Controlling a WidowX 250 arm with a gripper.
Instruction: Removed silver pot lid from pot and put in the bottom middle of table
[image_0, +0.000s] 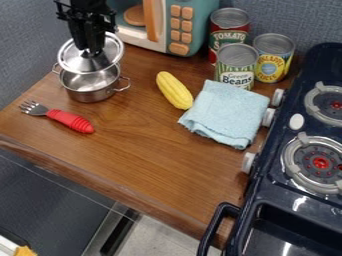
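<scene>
Counter (150, 155): its open front stretch was the likely goal; the front edge ran close by, so a lid (75, 61) let go too far forward could have slid off.
Stove (299, 200): it stood along the right side; a path swung too wide could have knocked the lid on its knobs.
Towel (227, 111): folded, right of centre; a lid put down partly on it would probably have sat crooked.
Pot (92, 92): uncovered, at the left rear; its rim or handles could have caught the lid's low side and been dragged along, if the lift was too small.
Lid: tilted above the pot; whether it touched the rim could not be told. The slant hinted at a grip that might twist or slip.
Corn (175, 90) and fork (59, 117): both lay near the way out; a low carry might have shoved either.
Fingers (99, 42): nearly closed, pinching the lid at its middle; a narrow hold, easily turned by a bump.
</scene>
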